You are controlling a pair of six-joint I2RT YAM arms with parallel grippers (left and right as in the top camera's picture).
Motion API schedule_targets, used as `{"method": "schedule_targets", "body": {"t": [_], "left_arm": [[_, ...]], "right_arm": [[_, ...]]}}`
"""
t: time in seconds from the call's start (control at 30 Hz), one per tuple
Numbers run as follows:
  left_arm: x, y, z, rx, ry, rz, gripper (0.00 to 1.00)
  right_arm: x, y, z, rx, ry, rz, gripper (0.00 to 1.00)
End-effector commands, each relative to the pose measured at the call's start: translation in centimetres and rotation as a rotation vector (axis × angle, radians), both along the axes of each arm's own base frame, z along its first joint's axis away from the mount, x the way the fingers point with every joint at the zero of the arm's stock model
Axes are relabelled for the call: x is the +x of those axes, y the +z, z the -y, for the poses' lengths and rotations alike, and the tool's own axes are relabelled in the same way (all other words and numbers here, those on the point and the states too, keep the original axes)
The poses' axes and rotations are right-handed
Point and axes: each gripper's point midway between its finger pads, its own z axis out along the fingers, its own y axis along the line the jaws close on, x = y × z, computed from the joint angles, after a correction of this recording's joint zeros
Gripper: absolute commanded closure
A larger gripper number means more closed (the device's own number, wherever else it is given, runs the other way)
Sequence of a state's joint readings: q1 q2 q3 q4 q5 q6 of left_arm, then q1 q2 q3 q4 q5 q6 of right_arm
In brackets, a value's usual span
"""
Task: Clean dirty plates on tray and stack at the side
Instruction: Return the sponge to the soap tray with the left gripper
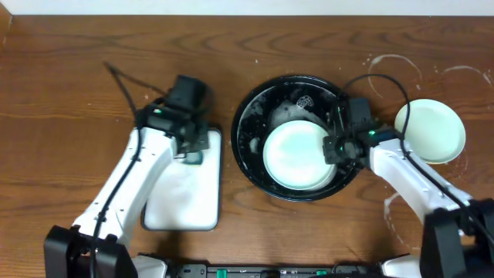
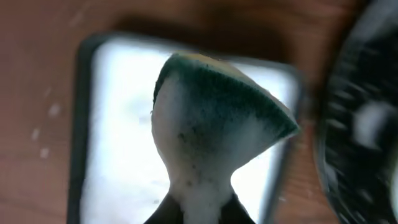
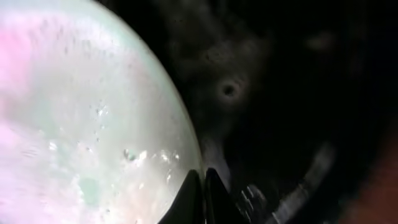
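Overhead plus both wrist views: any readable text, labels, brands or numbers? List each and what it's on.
No text can be read in any view.
Mint-green plate, plate beside the tray, black tray, white tray, sponge: no print visible.
Dark strip at the bottom edge of the overhead view: green marks, too small to tell whether they are text.

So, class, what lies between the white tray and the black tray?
Only a narrow strip of bare wooden table, shown in the overhead view.
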State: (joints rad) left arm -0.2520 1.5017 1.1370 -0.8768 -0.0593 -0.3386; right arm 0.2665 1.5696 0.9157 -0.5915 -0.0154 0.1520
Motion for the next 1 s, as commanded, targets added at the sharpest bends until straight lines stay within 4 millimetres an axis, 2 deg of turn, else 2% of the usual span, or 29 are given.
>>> {"method": "schedule_targets", "body": {"t": [0.0,0.17,0.27,0.3,0.47,0.6,0.77,0.83,0.9,0.97], "left_arm": [[-1.1,-1.9,-1.7,-0.049,0.15,-0.044,0.92],[-2.3,-3.8,-2.3,-0.054,0.169,-0.081,0.85],[-2.6,-4.3,-2.3,-0.052,0.169,-0.087,0.83],[-2.6,-4.4,-2.3,-0.052,0.169,-0.087,0.79],[-2.7,-4.4,-2.3,-0.052,0.169,-0.088,0.71],[-2.7,-4.4,-2.3,-0.052,0.169,-0.089,0.61],[-2.7,-4.4,-2.3,-0.052,0.169,-0.089,0.51],[-2.7,-4.4,-2.3,-0.052,0.169,-0.089,0.45],[-2.7,-4.4,-2.3,-0.052,0.169,-0.089,0.22],[-2.7,-4.4,-2.3,-0.052,0.169,-0.089,0.21]], "right_arm": [[2.2,5.3,1.3,-0.109,-0.044,0.149,0.99],[2.9,9.6,2.1,-0.237,-0.053,0.277,0.99],[3.0,11.6,2.1,-0.33,-0.015,0.347,0.99],[3.0,12.2,2.1,-0.367,-0.006,0.369,0.99],[2.8,15.0,1.5,-0.601,0.052,0.477,0.99],[2.5,16.7,0.1,-0.735,0.135,0.545,0.99],[2.0,18.7,-2.4,-0.811,0.184,0.644,0.99],[1.9,19.5,-3.0,-0.843,0.185,0.68,0.99],[1.7,20.3,-3.2,-0.879,0.185,0.704,0.99],[1.5,21.0,-3.5,-0.924,0.192,0.723,0.99]]}}
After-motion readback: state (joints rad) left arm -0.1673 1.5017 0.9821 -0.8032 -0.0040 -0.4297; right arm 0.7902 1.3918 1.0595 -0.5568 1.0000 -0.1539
